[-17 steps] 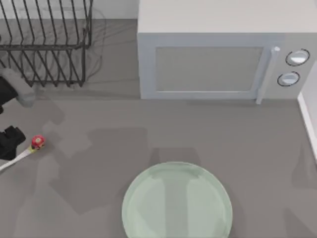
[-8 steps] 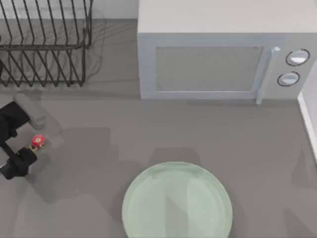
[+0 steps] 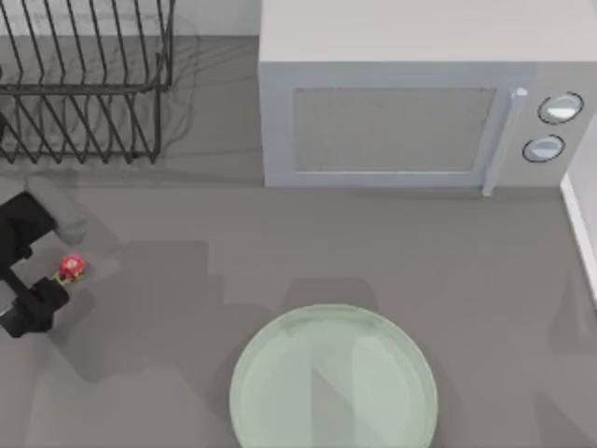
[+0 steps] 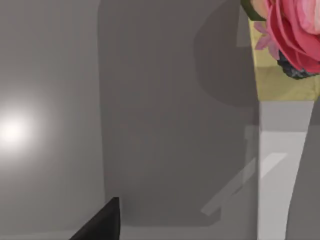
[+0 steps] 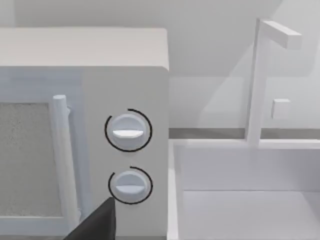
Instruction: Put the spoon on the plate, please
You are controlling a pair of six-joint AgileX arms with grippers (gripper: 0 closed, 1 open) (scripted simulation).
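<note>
The spoon lies at the table's far left. Its red-and-yellow knob (image 3: pixel 70 268) shows in the top view, and my left arm covers the rest of it. In the left wrist view the knob (image 4: pixel 295 35) is close up, with the white handle (image 4: pixel 280 170) running down from it. My left gripper (image 3: pixel 35 285) hangs open over the handle just left of the knob, and one dark fingertip (image 4: pixel 100 225) stands well apart from the handle. The pale green plate (image 3: pixel 333 378) lies at the front centre, far to the right of the spoon. A dark fingertip (image 5: pixel 97 225) of my parked, open right gripper faces the microwave.
A white microwave (image 3: pixel 401 121) stands at the back centre with its door shut and its two dials (image 5: pixel 128 131) to the right. A black wire dish rack (image 3: pixel 84 84) stands at the back left. Bare grey tabletop lies between spoon and plate. A white ledge (image 3: pixel 583 215) runs along the right edge.
Over the last second my left gripper swung in over the spoon's handle and hid it. Since half a second ago it has barely moved. The spoon and plate have stayed put.
</note>
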